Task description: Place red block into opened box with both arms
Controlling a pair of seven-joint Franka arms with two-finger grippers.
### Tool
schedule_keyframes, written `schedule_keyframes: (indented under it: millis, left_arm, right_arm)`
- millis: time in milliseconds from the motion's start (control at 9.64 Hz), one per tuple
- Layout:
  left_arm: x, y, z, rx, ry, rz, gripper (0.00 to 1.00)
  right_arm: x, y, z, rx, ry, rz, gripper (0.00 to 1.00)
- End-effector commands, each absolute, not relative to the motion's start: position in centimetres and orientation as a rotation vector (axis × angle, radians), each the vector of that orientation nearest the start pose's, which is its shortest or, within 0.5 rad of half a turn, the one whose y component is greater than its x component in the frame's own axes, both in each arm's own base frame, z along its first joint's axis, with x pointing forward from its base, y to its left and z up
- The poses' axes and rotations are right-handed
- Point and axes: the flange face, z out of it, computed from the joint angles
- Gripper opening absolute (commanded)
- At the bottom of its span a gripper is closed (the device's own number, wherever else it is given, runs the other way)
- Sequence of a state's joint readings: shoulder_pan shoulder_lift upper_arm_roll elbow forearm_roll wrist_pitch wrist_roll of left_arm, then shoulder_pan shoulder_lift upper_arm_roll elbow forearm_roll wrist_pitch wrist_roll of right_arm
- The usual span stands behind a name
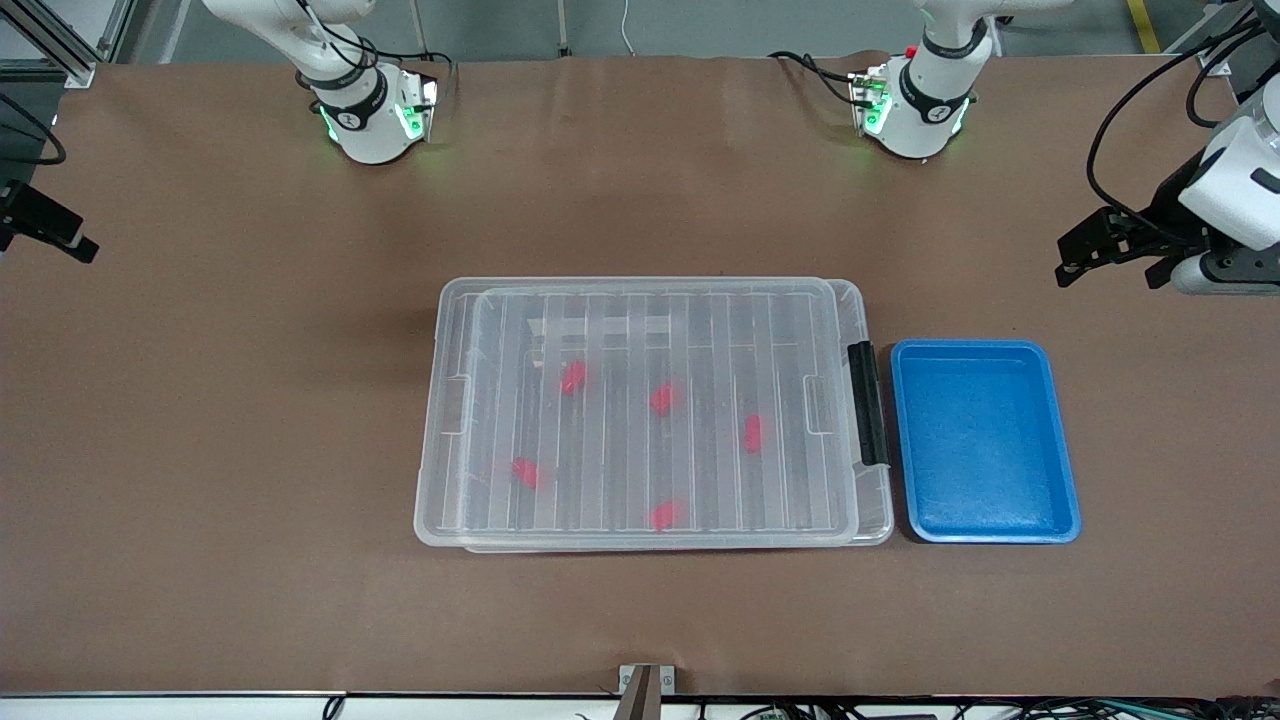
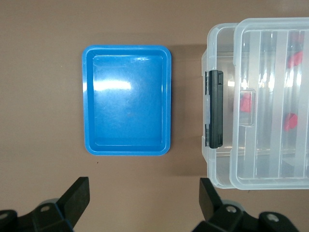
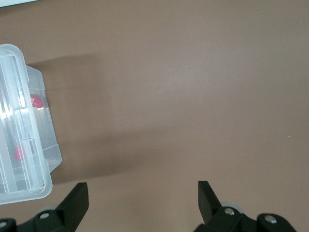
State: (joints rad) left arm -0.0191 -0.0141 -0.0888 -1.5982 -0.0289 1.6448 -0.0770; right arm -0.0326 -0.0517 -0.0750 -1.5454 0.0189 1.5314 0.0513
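Note:
The clear box (image 1: 432,440) lies mid-table with its ribbed lid (image 1: 650,300) resting on it, slightly shifted. Several red blocks lie inside under the lid, among them one (image 1: 572,377) toward the arms' bases and one (image 1: 664,515) near the front wall. The box's black latch (image 2: 215,108) faces the blue tray. My left gripper (image 1: 1075,255) (image 2: 143,193) hangs open and empty above bare table at the left arm's end. My right gripper (image 1: 60,232) (image 3: 142,191) hangs open and empty above bare table at the right arm's end, with a box corner (image 3: 43,145) in its wrist view.
A shallow blue tray (image 1: 985,440) (image 2: 126,100) sits empty beside the box's latch end, toward the left arm's end. Brown table surface surrounds both. A small metal bracket (image 1: 645,680) sits at the table's front edge.

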Motion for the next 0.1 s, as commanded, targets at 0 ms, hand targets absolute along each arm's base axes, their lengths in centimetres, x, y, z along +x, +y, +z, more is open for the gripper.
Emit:
schedule_keyframes:
  millis: [0]
  left_arm:
    - [55.18, -6.45, 61.59, -3.171, 0.047, -0.034, 1.00]
  right_arm:
    - [53.16, -4.90, 66.17, -3.131, 0.206, -0.001, 1.00]
